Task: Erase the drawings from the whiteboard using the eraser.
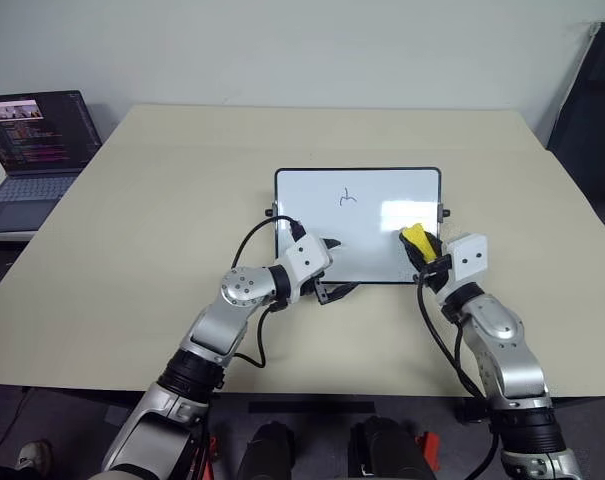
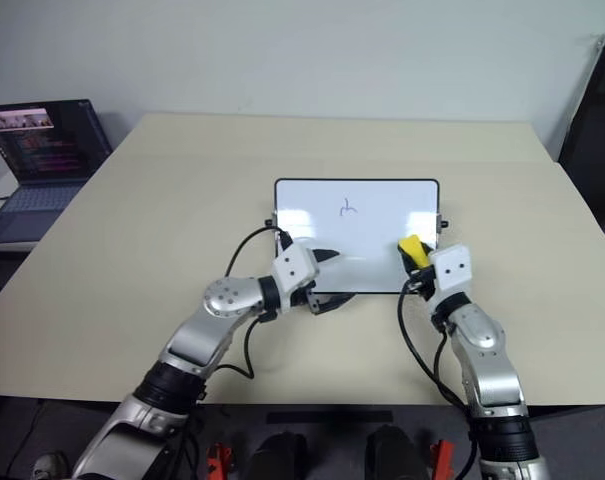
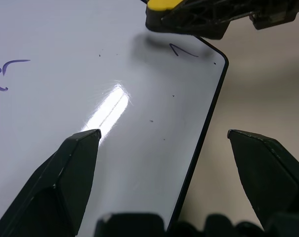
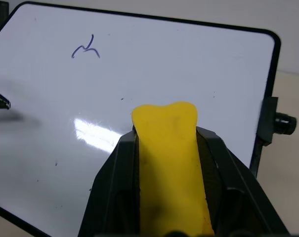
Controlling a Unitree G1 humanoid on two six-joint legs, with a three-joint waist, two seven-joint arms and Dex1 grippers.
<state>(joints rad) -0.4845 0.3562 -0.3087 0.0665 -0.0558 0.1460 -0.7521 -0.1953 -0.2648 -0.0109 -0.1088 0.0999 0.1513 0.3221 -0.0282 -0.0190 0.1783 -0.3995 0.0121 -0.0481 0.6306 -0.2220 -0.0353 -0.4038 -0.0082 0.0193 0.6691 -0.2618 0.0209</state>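
Wiping step: right claw [image 1: 422, 250] clamped on eraser [image 1: 415, 238] over board [image 1: 357, 225] at frame centre, left claw [image 1: 334, 268] gaping, empty, at its near edge; next, sweep over small stroke at near right corner.

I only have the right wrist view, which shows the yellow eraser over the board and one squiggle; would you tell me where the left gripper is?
Observer: The left gripper sits at the whiteboard's near edge, jaws open astride the frame.
Operator: Thank you. Is any mark hidden under my eraser?
Observer: Yes, the left wrist view shows a small stroke by the near right corner, just beside the eraser.
Operator: Is anything else on the table?
Observer: A laptop stands open beyond the table's far left corner, well away from the board.
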